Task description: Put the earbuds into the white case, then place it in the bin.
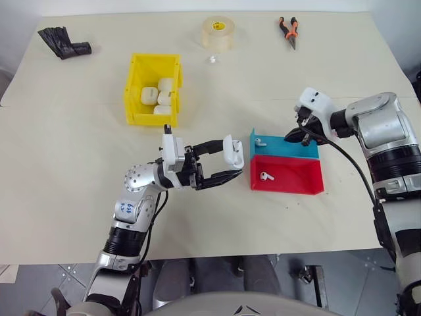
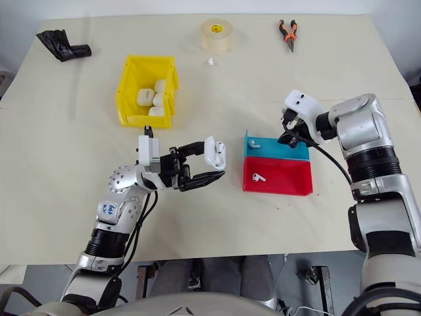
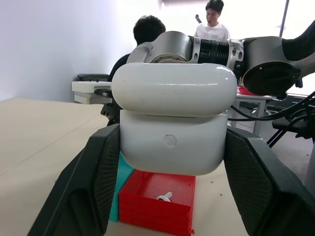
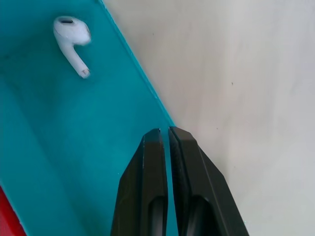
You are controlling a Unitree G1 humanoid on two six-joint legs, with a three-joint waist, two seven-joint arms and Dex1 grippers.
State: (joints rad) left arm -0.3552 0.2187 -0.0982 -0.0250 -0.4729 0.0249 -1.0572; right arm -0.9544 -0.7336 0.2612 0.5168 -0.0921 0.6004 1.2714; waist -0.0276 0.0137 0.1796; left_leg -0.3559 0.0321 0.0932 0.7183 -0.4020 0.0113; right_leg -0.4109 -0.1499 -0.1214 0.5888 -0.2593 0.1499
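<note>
My left gripper [image 1: 231, 159] is shut on the white case [image 1: 233, 151], holding it above the table just left of the trays. In the left wrist view the case [image 3: 172, 142] sits between both fingers [image 3: 98, 182], its lid [image 3: 174, 88] looking flipped up. One earbud [image 1: 259, 141] lies in the blue tray [image 1: 296, 150]. Another earbud [image 1: 266, 176] lies in the red tray [image 1: 296, 181]. My right gripper [image 1: 291, 138] is shut with nothing in it, over the blue tray's far right rim, apart from the earbud [image 4: 71, 37]. The yellow bin [image 1: 135, 92] stands further back to the left.
Several white cases lie inside the yellow bin. A tape roll [image 1: 218, 33] with a small white item [image 1: 212, 60] beside it, orange-handled pliers [image 1: 288, 31] and a black bundle [image 1: 64, 43] lie along the far edge. Two people [image 3: 211, 24] are beyond the table.
</note>
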